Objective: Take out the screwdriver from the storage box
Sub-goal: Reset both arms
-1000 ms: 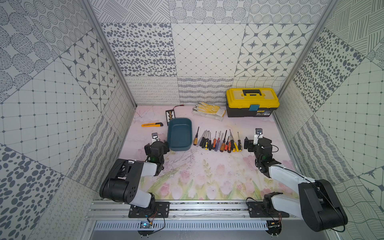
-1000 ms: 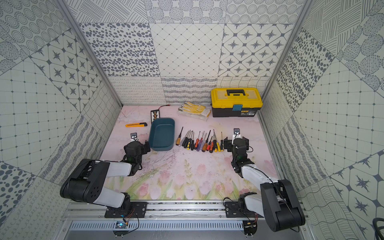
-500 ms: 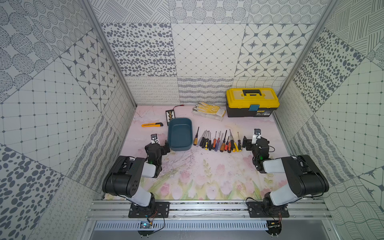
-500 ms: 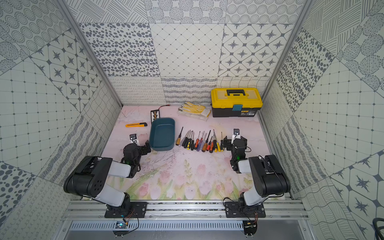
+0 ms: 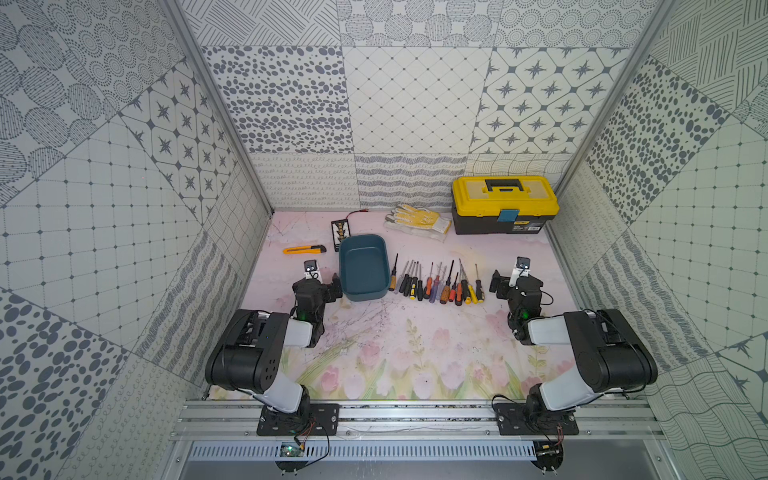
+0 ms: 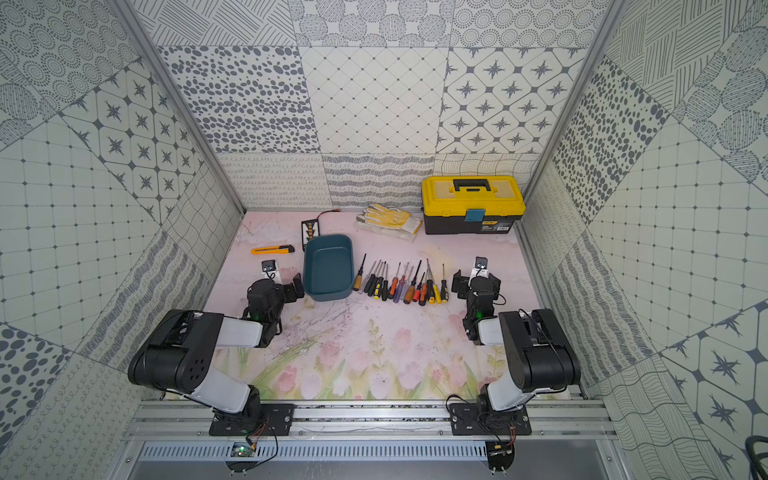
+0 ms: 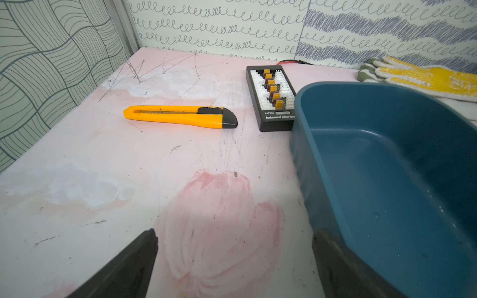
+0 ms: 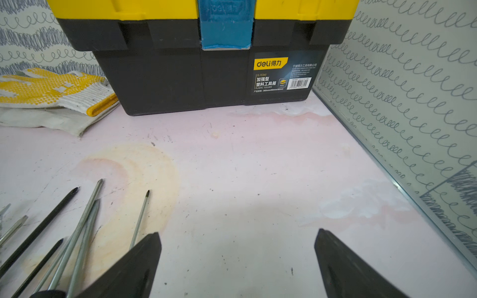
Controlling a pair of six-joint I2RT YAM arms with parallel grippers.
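Note:
The teal storage box (image 5: 363, 266) (image 6: 328, 266) (image 7: 387, 167) stands left of centre on the mat, and its inside looks bare. No screwdriver shows in it. Several screwdrivers (image 5: 436, 284) (image 6: 401, 286) lie in a row on the mat just right of the box; their shafts (image 8: 77, 227) also show in the right wrist view. My left gripper (image 5: 322, 281) (image 7: 236, 232) rests low and open at the box's near left corner, one finger close against its wall. To the right of the row, my right gripper (image 5: 510, 279) (image 8: 238, 232) hangs low and open over bare mat.
A yellow-lidded black toolbox (image 5: 505, 203) stands at the back right with work gloves (image 5: 417, 218) to its left. A yellow utility knife (image 5: 304, 249) and a black charger board (image 5: 340, 228) lie behind and left of the box. Patterned walls enclose three sides.
The right arm's elbow has folded up and in toward its gripper, and the left arm has shifted slightly. Both grippers stay open at about the same places.

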